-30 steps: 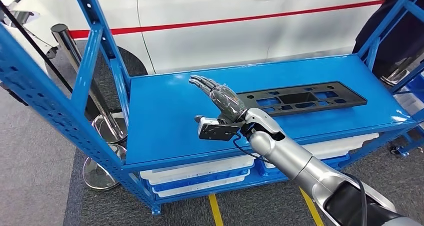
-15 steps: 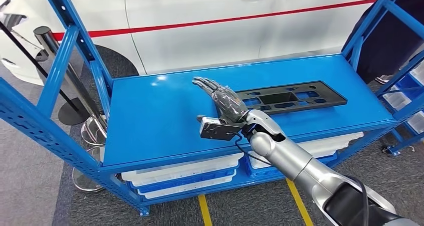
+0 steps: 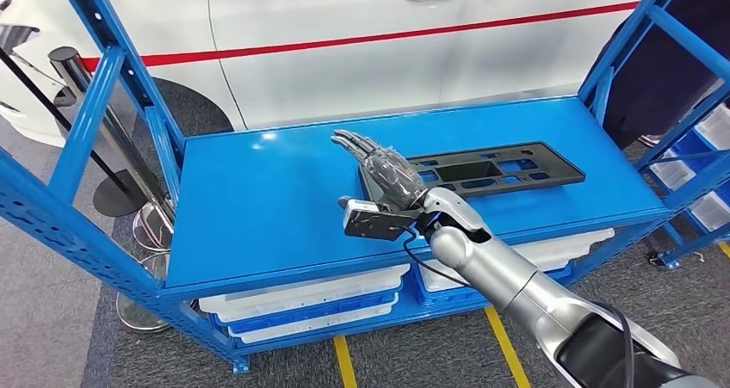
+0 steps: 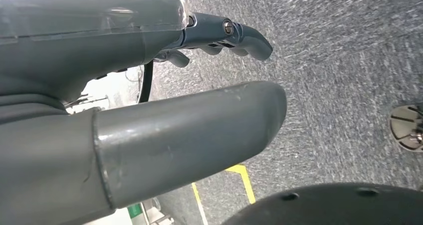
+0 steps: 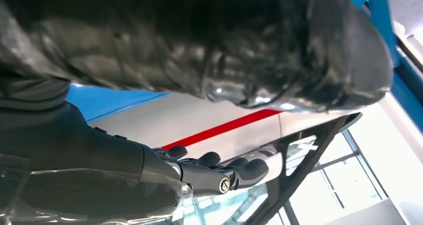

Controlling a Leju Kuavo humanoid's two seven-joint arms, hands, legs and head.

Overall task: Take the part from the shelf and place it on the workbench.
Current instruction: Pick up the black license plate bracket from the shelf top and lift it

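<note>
The part [image 3: 508,166] is a long flat black plastic frame with several cut-outs, lying on the right half of the blue shelf [image 3: 258,207]. My right hand [image 3: 379,166] reaches over the shelf with its fingers stretched out and apart, holding nothing. It hangs above the part's left end and hides that end; I cannot tell whether it touches. The right wrist view looks along the dark fingers [image 5: 219,172] toward the car. My left hand [image 4: 149,85] hangs over the grey floor, thumb [image 4: 199,130] apart from the fingers, holding nothing.
A white car [image 3: 387,52] with a red stripe stands close behind the shelf. Blue uprights [image 3: 103,78] frame the shelf on both sides. White bins [image 3: 301,298] sit on the lower level. Post bases [image 3: 138,311] stand at the left, another blue rack [image 3: 697,173] at the right.
The whole picture has shifted left, so the camera has moved. My right hand, earlier left of the part's end, now lies over that end. Its fingers stay spread.
</note>
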